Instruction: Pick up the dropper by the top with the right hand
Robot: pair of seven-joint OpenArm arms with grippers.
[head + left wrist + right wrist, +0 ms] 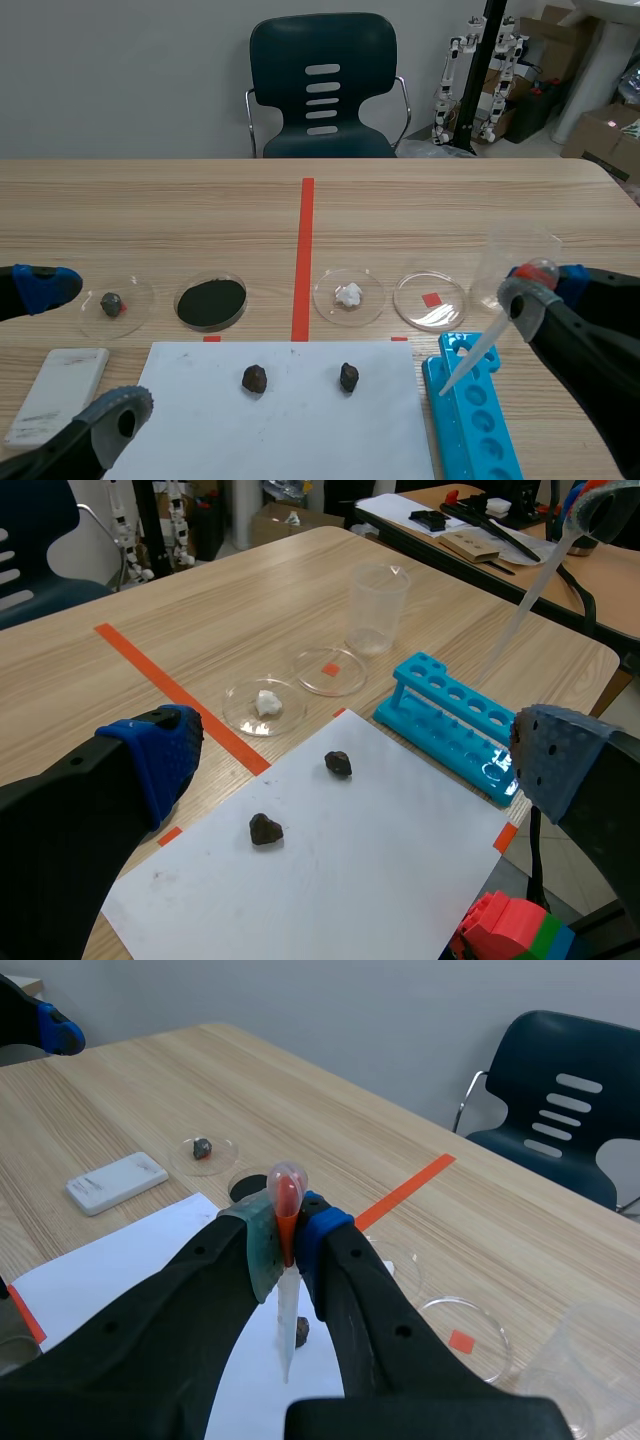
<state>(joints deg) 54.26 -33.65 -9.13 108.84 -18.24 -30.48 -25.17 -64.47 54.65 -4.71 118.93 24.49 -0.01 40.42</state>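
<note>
The right claw (535,280) (287,1235) is clamped on the dropper (470,365) (288,1310) at its red bulb, and the clear tube slants down toward the blue rack (480,420). The left claw (85,348) (355,760) is spread wide and holds nothing, low over the near left part of the table (450,200).

The table's rounded right edge lies just beyond the right arm. The clear cup (515,260) stands just behind the claw. Bare wood runs from the row of dishes (430,300) to the far edge, where a chair (322,85) stands. The paper (290,420) with two stones (254,378) fills the near middle.

The pads leave the top of the bulb showing. The dropper's tip overlaps the rack, and whether it touches cannot be told. In the right wrist view the claw hides the rack. The paper and rack are cut off at the near edge.
</note>
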